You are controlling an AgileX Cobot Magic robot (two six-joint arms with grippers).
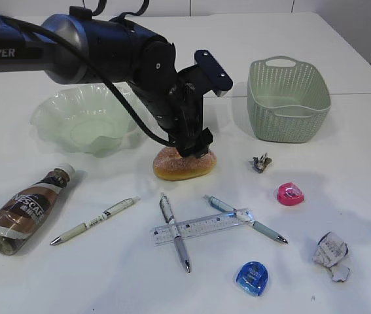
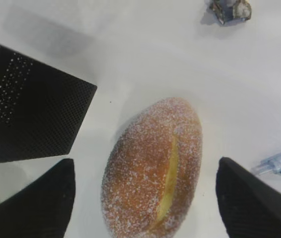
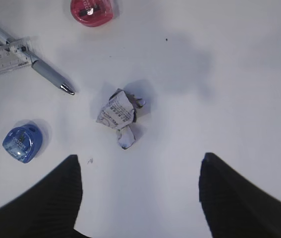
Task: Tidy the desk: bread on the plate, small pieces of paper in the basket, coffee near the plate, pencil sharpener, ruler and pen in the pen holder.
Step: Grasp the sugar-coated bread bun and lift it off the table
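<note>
The sugared bread [image 1: 184, 163] lies on the desk [image 1: 106, 281], right of the ruffled green plate [image 1: 84, 121]. My left gripper [image 2: 146, 203] hangs open over the bread [image 2: 152, 168], a finger on each side and neither touching. The black mesh pen holder [image 2: 26, 119] stands just behind it, hidden behind the arm in the exterior view. My right gripper [image 3: 139, 171] is open over bare table, with the white printed paper wad [image 3: 118, 116] just ahead. The basket [image 1: 288, 98] sits far right, and the coffee bottle [image 1: 25, 209] lies front left.
The ruler [image 1: 201, 227] lies crossed with two pens [image 1: 174, 230] [image 1: 244, 219]; a third pen [image 1: 93, 221] lies left of them. Pink [image 1: 289, 194] and blue [image 1: 252, 278] sharpeners sit at front right. A small grey paper wad [image 1: 261, 163] lies below the basket.
</note>
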